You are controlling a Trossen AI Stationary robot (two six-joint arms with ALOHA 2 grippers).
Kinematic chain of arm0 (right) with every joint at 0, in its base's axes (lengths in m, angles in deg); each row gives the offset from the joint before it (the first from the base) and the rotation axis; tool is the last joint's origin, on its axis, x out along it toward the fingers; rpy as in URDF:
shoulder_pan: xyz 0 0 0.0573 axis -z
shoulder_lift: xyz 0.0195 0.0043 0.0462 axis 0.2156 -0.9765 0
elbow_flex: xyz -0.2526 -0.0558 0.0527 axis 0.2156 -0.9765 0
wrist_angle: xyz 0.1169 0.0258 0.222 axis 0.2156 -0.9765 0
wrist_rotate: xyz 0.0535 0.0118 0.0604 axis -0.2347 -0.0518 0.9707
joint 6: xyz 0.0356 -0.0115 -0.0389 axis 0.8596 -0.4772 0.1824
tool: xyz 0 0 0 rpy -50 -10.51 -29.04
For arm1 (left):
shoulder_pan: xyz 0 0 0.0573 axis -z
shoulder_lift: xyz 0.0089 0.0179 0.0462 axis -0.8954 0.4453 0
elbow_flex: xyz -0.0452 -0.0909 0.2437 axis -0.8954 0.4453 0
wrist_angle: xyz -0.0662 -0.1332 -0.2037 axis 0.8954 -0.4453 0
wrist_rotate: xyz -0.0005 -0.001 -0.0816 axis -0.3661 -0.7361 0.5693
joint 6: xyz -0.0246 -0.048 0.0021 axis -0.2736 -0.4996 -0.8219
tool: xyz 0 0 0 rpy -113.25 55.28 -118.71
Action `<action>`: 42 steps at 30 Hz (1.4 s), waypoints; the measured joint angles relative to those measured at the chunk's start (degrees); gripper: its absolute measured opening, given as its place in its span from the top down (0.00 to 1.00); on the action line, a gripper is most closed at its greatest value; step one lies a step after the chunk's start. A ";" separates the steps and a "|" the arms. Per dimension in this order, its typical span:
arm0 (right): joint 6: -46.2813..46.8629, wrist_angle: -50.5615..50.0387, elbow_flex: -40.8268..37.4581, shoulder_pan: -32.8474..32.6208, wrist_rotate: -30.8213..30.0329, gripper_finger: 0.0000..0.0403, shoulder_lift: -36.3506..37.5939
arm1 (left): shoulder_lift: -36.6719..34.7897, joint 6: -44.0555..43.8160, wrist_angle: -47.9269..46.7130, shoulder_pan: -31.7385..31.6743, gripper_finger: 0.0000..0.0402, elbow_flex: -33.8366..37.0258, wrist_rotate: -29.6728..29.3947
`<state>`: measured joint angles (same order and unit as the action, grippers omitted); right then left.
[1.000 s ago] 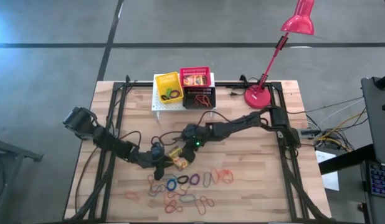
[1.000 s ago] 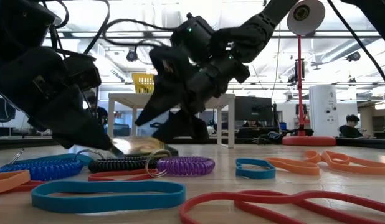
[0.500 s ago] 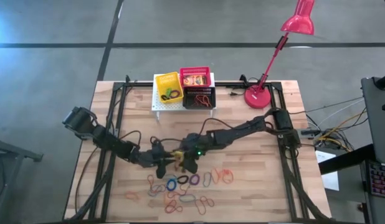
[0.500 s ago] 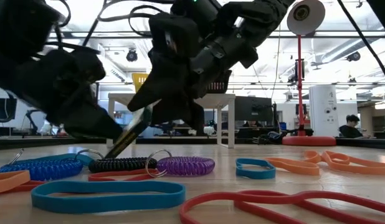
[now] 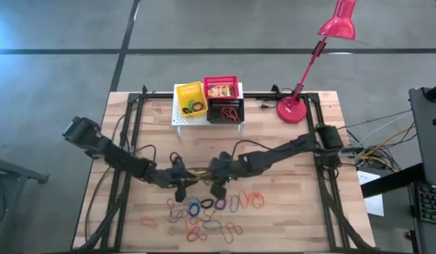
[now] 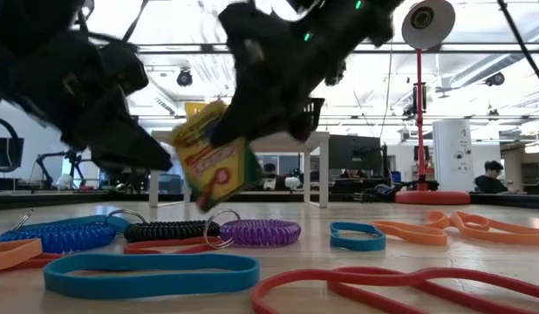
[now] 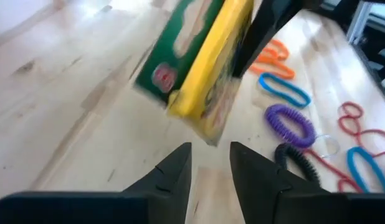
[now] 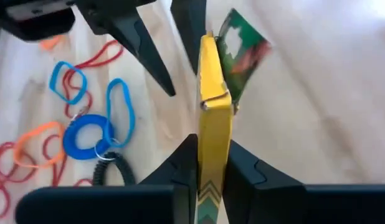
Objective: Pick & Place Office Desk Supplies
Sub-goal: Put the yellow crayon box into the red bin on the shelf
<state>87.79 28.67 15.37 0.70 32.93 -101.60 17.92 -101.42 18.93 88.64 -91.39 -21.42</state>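
Yellow-green crayon box (image 6: 215, 157) with a red label. Beside it lie loops: blue coil (image 6: 56, 234), black coil (image 6: 169, 230), purple coil (image 6: 259, 232), orange band (image 6: 466, 227). Behind, yellow basket (image 5: 190, 101), red basket (image 5: 223, 89), red lamp (image 5: 313, 56).

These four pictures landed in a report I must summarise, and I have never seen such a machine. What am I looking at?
Two dark robot arms work at a wooden table. One camera looks straight down, one sits at table-top height, and one rides on each wrist. The right pincer is shut on a yellow-green crayon box, held clear of the wood. The left pincer is open just beside it, holding nothing. Coloured elastic loops lie scattered near the front edge. At the back stand mesh baskets and a red desk lamp.
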 joint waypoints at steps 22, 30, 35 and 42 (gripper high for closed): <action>-26.31 34.79 -19.02 -11.37 -23.62 0.90 13.39 | -8.97 22.71 11.28 -0.31 0.67 -0.20 -0.27; -33.37 68.36 -28.30 -11.12 -23.54 0.90 13.44 | -9.03 22.09 13.56 -1.63 0.44 -0.59 -0.42; -35.23 73.22 -28.60 -10.40 -23.55 0.90 13.46 | -9.03 24.75 13.99 -2.08 0.35 -4.23 -0.98; -36.82 71.91 -27.28 -10.36 -23.23 0.90 13.42 | -9.05 29.88 14.17 -2.21 0.41 -9.69 -7.28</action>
<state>50.97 100.58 -11.91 -9.66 9.70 -88.18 8.87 -71.54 33.10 86.43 -101.07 -28.70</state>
